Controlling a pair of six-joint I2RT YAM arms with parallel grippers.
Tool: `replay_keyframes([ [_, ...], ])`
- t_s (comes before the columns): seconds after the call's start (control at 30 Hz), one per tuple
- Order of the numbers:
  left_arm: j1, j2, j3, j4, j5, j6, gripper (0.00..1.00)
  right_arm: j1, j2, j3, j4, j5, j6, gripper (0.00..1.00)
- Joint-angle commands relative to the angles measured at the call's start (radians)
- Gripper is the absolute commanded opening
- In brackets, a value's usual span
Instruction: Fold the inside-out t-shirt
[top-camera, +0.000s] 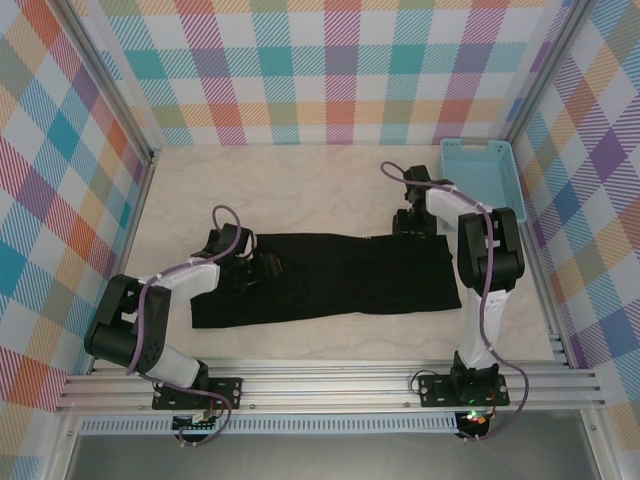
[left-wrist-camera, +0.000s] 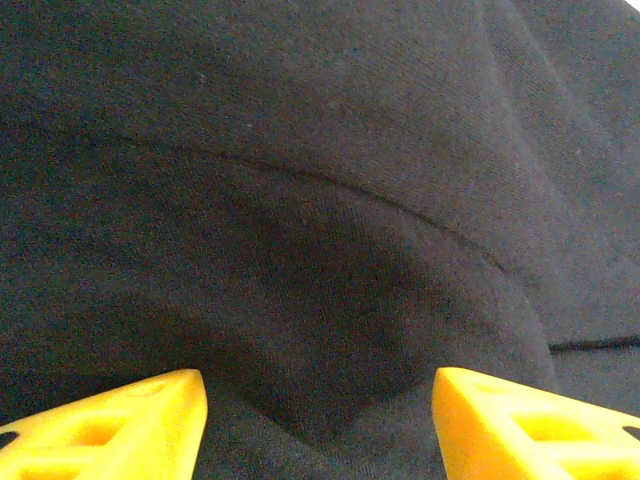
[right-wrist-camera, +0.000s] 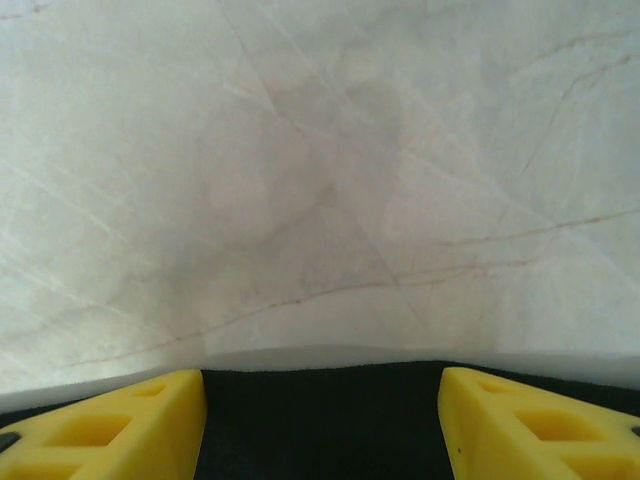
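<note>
Two arms reach over a pale, veined surface (top-camera: 300, 190) walled in by checked panels (top-camera: 330, 70); the black t-shirt (top-camera: 340, 278) lies flat across the middle of it as a long band running left to right; the left arm (top-camera: 170, 285) comes in over the shirt's left end, and the left jaws stand spread, their yellow fingertips (left-wrist-camera: 110, 425) well apart at the bottom of the left wrist view, with black cloth between and beyond them and a soft crease curving across it; no pinch on the cloth can be made out; the right arm (top-camera: 485, 250) bends down to the shirt's far right corner; the right jaws are spread too, yellow fingertips (right-wrist-camera: 530, 425) either side of a strip of black cloth whose edge meets the bare surface just ahead of them; a light-blue basket (top-camera: 482, 175) sits in the far right corner, near the right arm and apart from the shirt.
</note>
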Motion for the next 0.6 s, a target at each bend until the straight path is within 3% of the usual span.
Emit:
replay_keyframes([
  [0.0, -0.015, -0.012, 0.002, -0.013, 0.023, 0.04, 0.63, -0.005, 0.0, 0.012, -0.033, 0.054, -0.058, 0.63],
  [0.17, -0.004, -0.189, 0.036, -0.112, -0.259, 0.086, 0.77, 0.018, -0.164, -0.083, 0.07, -0.021, -0.099, 0.65],
  [0.27, 0.058, -0.24, 0.043, -0.174, -0.376, 0.08, 0.85, 0.068, -0.273, -0.167, 0.149, -0.069, -0.099, 0.68],
  [0.4, 0.177, -0.194, 0.075, -0.258, -0.431, 0.08, 0.96, 0.147, -0.393, -0.28, 0.263, -0.22, -0.03, 0.74],
  [0.57, 0.299, -0.086, 0.156, -0.354, -0.372, 0.119, 1.0, 0.232, -0.484, -0.391, 0.37, -0.378, 0.055, 0.83],
])
